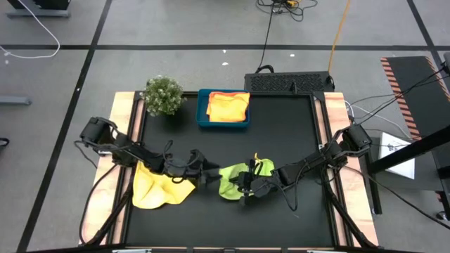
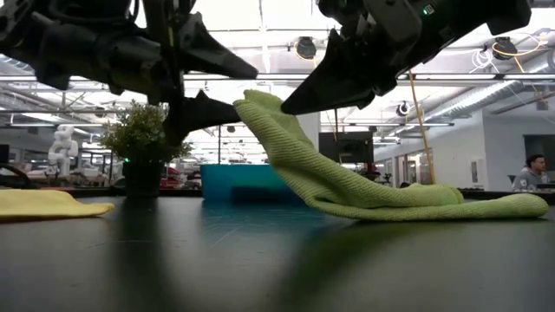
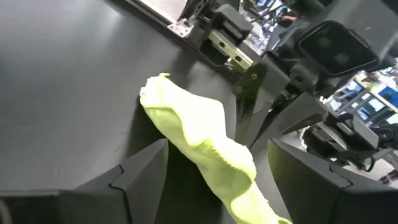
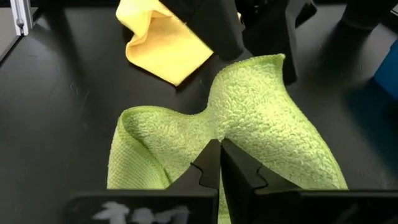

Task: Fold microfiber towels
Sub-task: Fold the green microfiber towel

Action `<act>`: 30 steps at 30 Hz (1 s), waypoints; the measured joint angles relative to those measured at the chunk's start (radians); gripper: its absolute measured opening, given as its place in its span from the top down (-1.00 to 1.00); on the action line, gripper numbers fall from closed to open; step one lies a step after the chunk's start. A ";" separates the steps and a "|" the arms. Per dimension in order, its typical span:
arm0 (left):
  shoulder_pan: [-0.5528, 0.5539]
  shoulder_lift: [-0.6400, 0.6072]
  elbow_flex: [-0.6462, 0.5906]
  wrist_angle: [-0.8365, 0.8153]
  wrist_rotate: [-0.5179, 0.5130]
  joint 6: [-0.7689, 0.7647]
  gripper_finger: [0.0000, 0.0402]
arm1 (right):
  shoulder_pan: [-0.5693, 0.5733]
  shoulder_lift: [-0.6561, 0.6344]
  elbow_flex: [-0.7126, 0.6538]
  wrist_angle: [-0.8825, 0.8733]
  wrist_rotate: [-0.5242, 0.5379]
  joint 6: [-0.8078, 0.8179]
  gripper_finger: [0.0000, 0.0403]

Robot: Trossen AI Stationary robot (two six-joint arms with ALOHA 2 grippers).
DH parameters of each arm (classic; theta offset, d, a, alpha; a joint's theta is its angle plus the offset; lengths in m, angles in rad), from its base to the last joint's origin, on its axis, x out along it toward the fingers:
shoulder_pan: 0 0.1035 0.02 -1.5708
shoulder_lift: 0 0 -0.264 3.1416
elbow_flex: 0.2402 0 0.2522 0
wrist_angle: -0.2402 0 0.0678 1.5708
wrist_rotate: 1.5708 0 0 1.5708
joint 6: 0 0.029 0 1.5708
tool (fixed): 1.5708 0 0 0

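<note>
The lime green towel [image 1: 239,179] is bunched up near the middle of the table's front half, one part lifted off the black mat [image 1: 281,133]. The right gripper [image 4: 219,163] has its jaws pressed together, pinching a fold of it. The left gripper [image 3: 217,163] sits right at the raised corner with jaws spread and the cloth running between them. A yellow towel [image 1: 156,186] lies crumpled under the left arm. More orange-yellow towels [image 1: 228,107] sit in the blue tray [image 1: 202,112] beside the small plant [image 1: 162,94]. No readable labels or writing anywhere.
</note>
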 joint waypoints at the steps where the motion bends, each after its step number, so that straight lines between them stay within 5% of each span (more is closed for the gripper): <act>1: 0.002 0.013 0.012 -0.001 0.000 0.004 -0.35 | 0.000 0.000 0.000 0.000 0.000 0.000 1.00; 12: 0.030 0.069 0.116 -0.075 -0.003 0.042 -0.10 | 0.003 0.000 0.000 -0.001 -0.003 0.000 1.00; 24: 0.029 0.069 0.118 -0.212 -0.001 0.026 0.74 | 0.002 0.000 -0.008 0.000 -0.001 0.015 1.00; 30: 0.029 0.056 0.118 -0.198 0.001 0.038 0.98 | 0.002 0.000 -0.008 0.000 -0.001 0.015 1.00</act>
